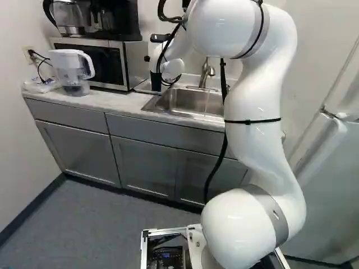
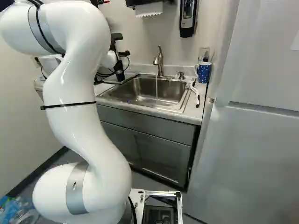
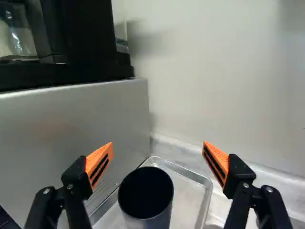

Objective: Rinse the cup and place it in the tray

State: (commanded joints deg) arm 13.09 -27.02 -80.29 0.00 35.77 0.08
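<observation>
On my end I've got a cup (image 3: 145,193) black inside, a silver tray (image 3: 190,195), orange pads (image 3: 106,151) striped with black, a blue mug (image 2: 204,73) dotted white, my white arm (image 1: 263,151) with grey bands (image 1: 266,207) and black straps (image 1: 252,121), grey cabinets (image 1: 78,145), a whitish table (image 1: 106,100) and a bluish-grey floor (image 1: 73,224).

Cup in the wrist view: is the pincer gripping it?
No, the pincer stands open, its two orange pads wide apart and neither touching the cup, which stands in the tray.
</observation>
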